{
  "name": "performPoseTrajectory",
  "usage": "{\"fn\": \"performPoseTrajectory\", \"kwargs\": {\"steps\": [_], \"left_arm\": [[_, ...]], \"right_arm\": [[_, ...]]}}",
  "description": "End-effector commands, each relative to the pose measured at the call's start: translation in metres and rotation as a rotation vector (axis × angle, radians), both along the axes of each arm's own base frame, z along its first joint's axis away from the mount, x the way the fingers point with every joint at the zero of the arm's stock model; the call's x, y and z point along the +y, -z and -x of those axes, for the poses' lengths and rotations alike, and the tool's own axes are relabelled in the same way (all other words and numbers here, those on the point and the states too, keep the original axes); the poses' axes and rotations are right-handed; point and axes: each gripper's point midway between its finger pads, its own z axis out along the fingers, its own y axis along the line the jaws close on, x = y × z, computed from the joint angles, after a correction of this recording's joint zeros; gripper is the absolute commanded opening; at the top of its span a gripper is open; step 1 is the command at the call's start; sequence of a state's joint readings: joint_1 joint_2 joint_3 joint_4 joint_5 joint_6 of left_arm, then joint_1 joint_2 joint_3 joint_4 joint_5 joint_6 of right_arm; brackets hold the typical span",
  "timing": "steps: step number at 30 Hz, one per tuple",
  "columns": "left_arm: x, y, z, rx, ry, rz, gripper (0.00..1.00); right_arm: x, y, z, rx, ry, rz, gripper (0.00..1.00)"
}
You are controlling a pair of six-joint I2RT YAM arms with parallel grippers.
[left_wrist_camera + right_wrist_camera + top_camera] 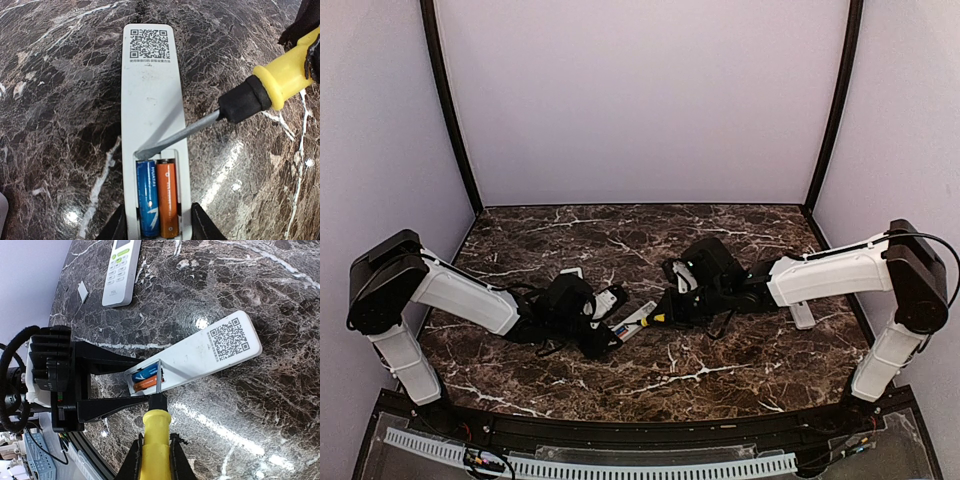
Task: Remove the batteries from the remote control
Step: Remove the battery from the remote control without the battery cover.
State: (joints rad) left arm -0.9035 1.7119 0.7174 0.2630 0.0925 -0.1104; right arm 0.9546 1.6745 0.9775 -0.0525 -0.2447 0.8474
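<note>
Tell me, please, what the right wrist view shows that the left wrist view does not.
Only the right wrist view: a second remote lying buttons-up farther off, a small white cover beside it, and the left gripper seen whole, clamping the white remote.
Only the left wrist view: the blue battery and orange battery in full length, side by side.
Both: the face-down remote's QR code, its open compartment, and the yellow-handled screwdriver in the right gripper, tip at the compartment's edge.

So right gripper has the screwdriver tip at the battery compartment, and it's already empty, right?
Not empty: the left wrist view shows a blue battery and an orange battery in the compartment. The right gripper does hold the screwdriver tip at its edge.
</note>
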Motion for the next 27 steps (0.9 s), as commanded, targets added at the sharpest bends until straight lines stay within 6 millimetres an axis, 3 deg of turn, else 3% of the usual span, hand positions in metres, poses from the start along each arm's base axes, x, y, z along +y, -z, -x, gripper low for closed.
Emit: {"fn": "performPoseTrajectory", "kwargs": {"steps": [1, 27], "left_arm": [[0.0149, 0.0292, 0.0138, 0.06, 0.013, -0.104, 0.23], [0.0133, 0.0272, 0.0147, 0.055, 0.018, -0.117, 0.23]], "right_arm": [[0.0261, -0.0322, 0.025, 0.037, -0.129, -0.16, 0.0], [0.0256, -0.0374, 0.0249, 0.035, -0.124, -0.169, 0.0]]}}
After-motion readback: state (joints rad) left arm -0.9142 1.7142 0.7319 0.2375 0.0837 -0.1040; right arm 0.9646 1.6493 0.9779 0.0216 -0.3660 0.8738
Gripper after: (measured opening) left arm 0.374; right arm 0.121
